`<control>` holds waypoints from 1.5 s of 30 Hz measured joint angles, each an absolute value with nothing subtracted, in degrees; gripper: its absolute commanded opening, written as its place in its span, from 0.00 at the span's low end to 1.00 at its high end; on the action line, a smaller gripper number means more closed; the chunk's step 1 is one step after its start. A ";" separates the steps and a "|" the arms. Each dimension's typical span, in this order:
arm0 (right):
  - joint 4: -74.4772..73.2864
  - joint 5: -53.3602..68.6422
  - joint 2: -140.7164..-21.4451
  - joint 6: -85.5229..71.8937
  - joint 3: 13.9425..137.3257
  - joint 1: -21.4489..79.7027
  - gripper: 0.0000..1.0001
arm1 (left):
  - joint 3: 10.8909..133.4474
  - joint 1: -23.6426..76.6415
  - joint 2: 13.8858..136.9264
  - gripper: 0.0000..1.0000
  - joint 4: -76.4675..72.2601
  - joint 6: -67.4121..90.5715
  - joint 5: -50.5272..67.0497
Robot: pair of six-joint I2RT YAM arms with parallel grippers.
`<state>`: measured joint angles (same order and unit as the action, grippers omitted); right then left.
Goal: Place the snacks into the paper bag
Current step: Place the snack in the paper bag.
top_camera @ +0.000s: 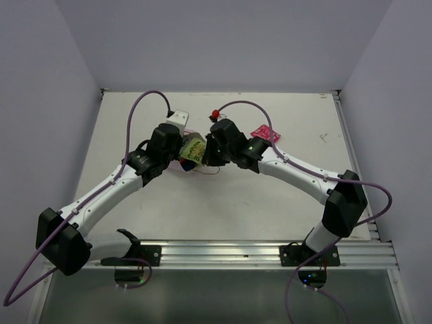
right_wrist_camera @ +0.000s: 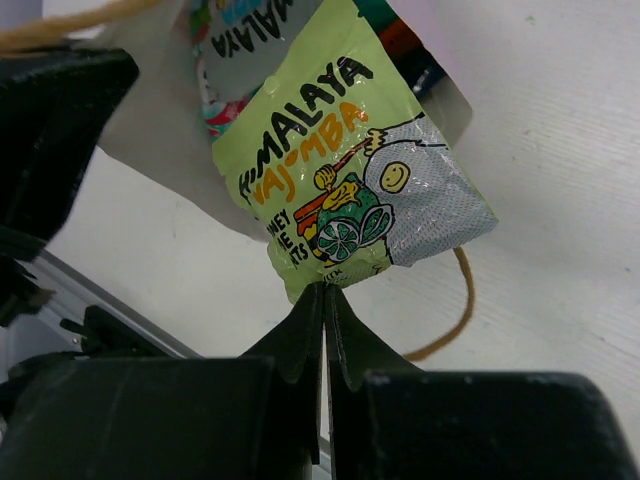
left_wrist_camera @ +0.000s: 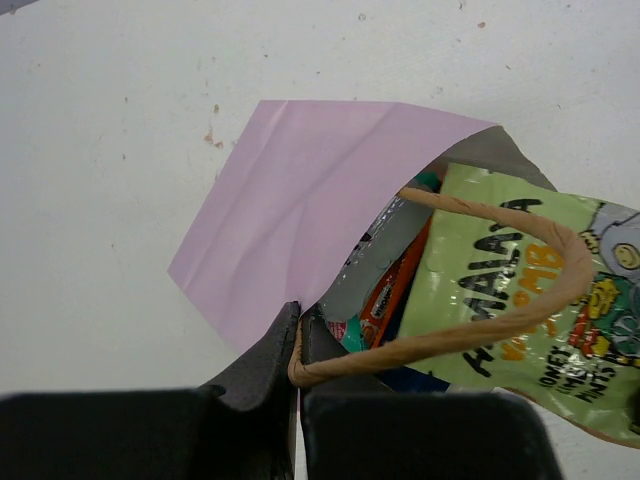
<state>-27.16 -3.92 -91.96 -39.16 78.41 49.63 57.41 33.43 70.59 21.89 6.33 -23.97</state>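
The pale pink paper bag (left_wrist_camera: 300,200) is held up with its mouth open. My left gripper (left_wrist_camera: 298,322) is shut on its rim, where the tan string handle (left_wrist_camera: 500,300) starts. Inside the mouth show a silver-grey packet (left_wrist_camera: 385,255), an orange one (left_wrist_camera: 397,283), a teal one (left_wrist_camera: 352,335) and a dark blue one (left_wrist_camera: 420,378). A yellow-green packet (right_wrist_camera: 340,170) sticks halfway out of the bag mouth, and my right gripper (right_wrist_camera: 325,292) is shut on its lower edge. From above, both grippers meet at this packet (top_camera: 194,150). A pink-red packet (top_camera: 264,133) lies on the table beside the right arm.
The white table (top_camera: 270,196) is walled at the back and both sides. A metal rail (top_camera: 223,253) runs along its near edge by the arm bases. Purple cables (top_camera: 145,101) loop above both arms. The bag's second handle (right_wrist_camera: 455,310) hangs loose.
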 measured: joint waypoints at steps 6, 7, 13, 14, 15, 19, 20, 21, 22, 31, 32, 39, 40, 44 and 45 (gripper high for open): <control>-24.18 -2.90 -98.74 -41.65 84.38 50.19 0.00 | 57.41 33.39 70.59 0.00 21.89 6.33 -23.20; -23.68 -2.70 -100.01 -42.06 85.30 50.26 0.00 | 57.39 33.39 70.57 0.00 21.89 6.33 -23.03; -18.92 -1.69 -106.83 -44.21 88.51 50.30 0.00 | 57.28 33.39 70.35 0.00 21.93 6.33 -21.69; -17.58 -1.58 -107.83 -44.56 88.53 50.30 0.00 | 57.25 33.39 70.26 0.00 21.96 6.33 -21.47; -16.21 -1.50 -108.84 -44.93 88.53 50.30 0.00 | 57.23 33.39 70.15 0.00 21.96 6.33 -21.32; -9.52 -1.58 -111.53 -46.39 88.25 50.30 0.00 | 56.55 33.12 69.28 0.00 21.91 6.33 -20.88; -8.08 -1.78 -111.72 -46.57 87.94 50.30 0.00 | 56.42 33.06 69.06 0.00 21.91 6.33 -20.84; -6.39 -1.91 -111.85 -46.74 87.64 50.30 0.00 | 56.38 33.01 68.86 0.00 21.93 6.33 -20.82; -4.64 -2.00 -112.05 -46.85 87.39 50.30 0.00 | 56.38 32.99 68.75 0.00 21.91 6.33 -20.78; 4.56 -2.42 -115.92 -46.61 86.87 50.52 0.10 | 56.34 32.01 68.45 0.00 21.93 6.31 -20.56; 4.78 -2.44 -115.92 -46.46 86.72 50.54 0.13 | 56.34 31.97 68.36 0.00 22.00 6.33 -20.60; 5.17 -2.39 -112.51 -42.17 83.05 50.57 0.44 | 56.34 31.14 67.70 0.00 22.20 6.42 -20.93; 4.62 -2.44 -111.31 -41.41 82.41 50.57 0.45 | 56.34 30.98 67.68 0.00 22.17 6.42 -20.95; 3.16 -2.44 -105.91 -38.19 80.25 50.57 0.50 | 56.34 30.02 67.42 0.00 22.11 6.44 -20.99; 2.55 -2.44 -104.29 -37.28 79.72 50.57 0.50 | 56.34 29.91 67.37 0.00 22.09 6.44 -21.02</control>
<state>2.55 -2.44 -104.29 -37.28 79.72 50.57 56.34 29.91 67.37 22.09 6.44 -21.02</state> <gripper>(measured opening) 0.492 0.018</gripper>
